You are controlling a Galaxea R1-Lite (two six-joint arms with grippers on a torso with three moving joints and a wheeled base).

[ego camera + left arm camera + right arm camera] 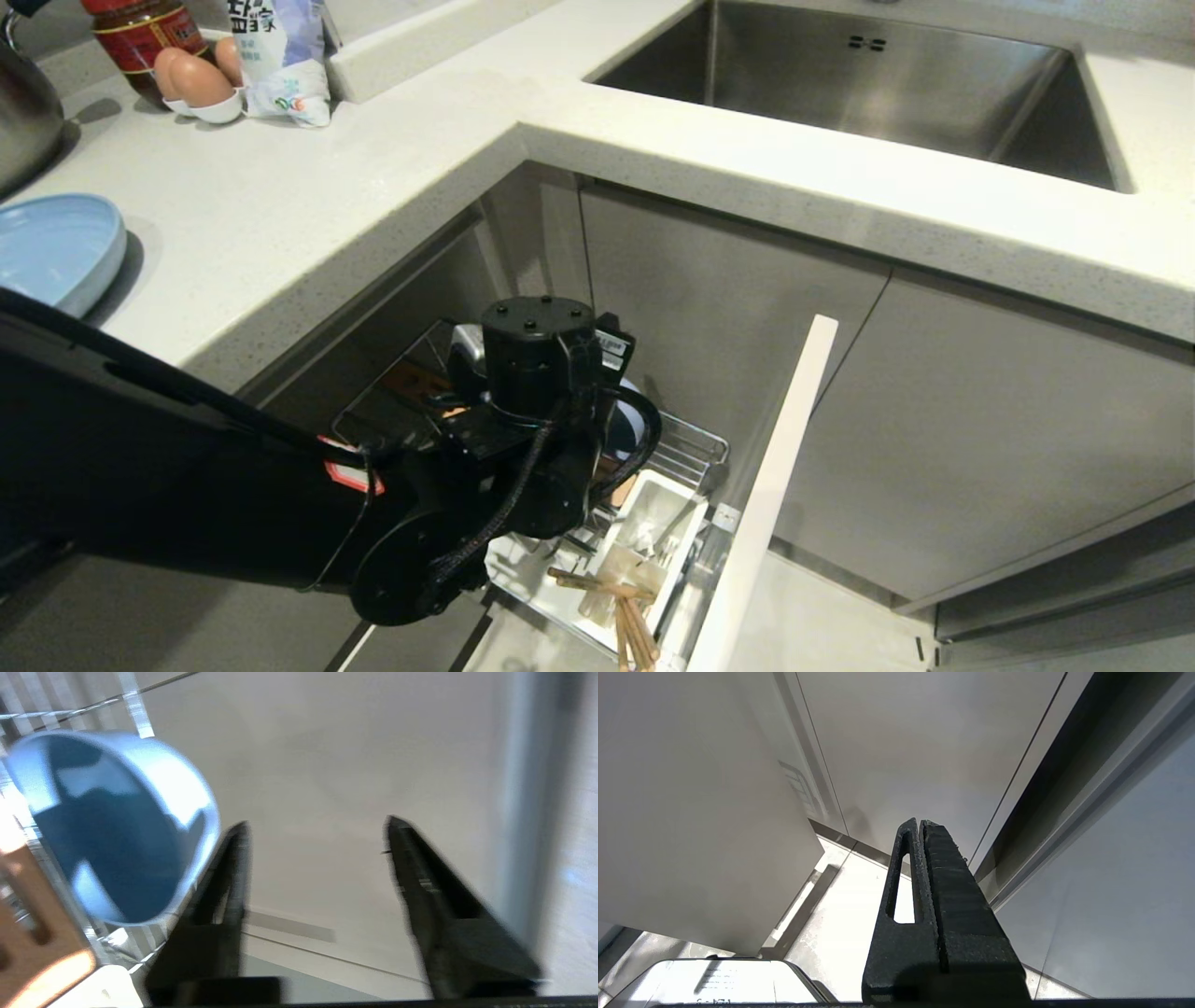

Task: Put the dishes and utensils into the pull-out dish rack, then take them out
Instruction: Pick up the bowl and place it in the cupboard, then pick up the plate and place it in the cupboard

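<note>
Reaching down into the pull-out dish rack, the left tool hangs with its two fingers spread and nothing between them. The light-blue bowl sits tipped on its side in the rack, its rim just beside one finger; I cannot tell whether they touch. The blue plate is not in the rack at all: it rests on the bench near its left edge. The chopsticks stand in the white caddy at the rack's front corner, next to the white cabinet front.

The main risk, as I see it, is a clip against the bowl's rim. If the near finger slides outside the wall instead of over it, the bowl could roll along the wires or knock the wooden strip. A shallow pinch on that thin rim might also let it slip on the way up.

Room is tight. The bench's overhanging edge sits beside the arm, so a lift that drifts toward it could bump the wrist or bowl. The cabinet front closes the right side, and the caddy crowds the front corner. Open space lies up and outward, toward the robot.

The right tool is pressed together, parked low by the cabinet doors.
</note>
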